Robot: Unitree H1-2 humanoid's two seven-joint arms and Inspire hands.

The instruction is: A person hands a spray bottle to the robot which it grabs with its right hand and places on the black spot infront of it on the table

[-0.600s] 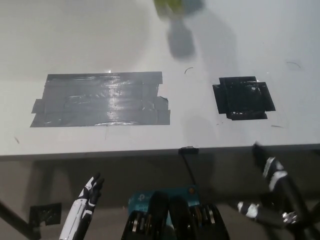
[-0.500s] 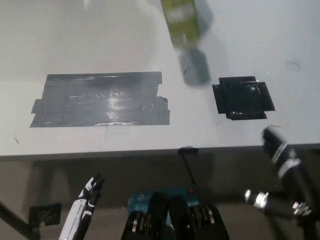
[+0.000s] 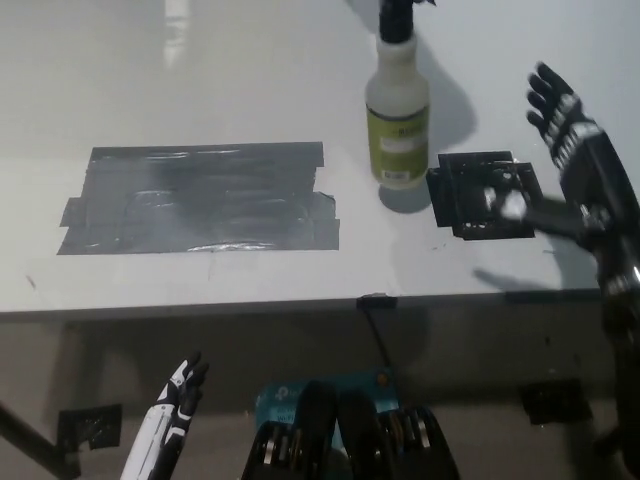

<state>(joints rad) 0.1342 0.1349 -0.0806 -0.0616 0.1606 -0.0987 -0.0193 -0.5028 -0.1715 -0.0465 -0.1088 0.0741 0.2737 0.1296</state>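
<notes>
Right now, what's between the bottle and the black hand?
In the head view, the black spot and bare table lie between the bottle and the open right hand. The left hand rests below the table edge.

The spray bottle [image 3: 397,110] label's print is too blurred to read

A white table [image 3: 250,280] stands over a dim grey floor [image 3: 60,370].

Right hand [image 3: 562,112] raised, fingers spread; left hand [image 3: 172,415] hangs low.
</notes>
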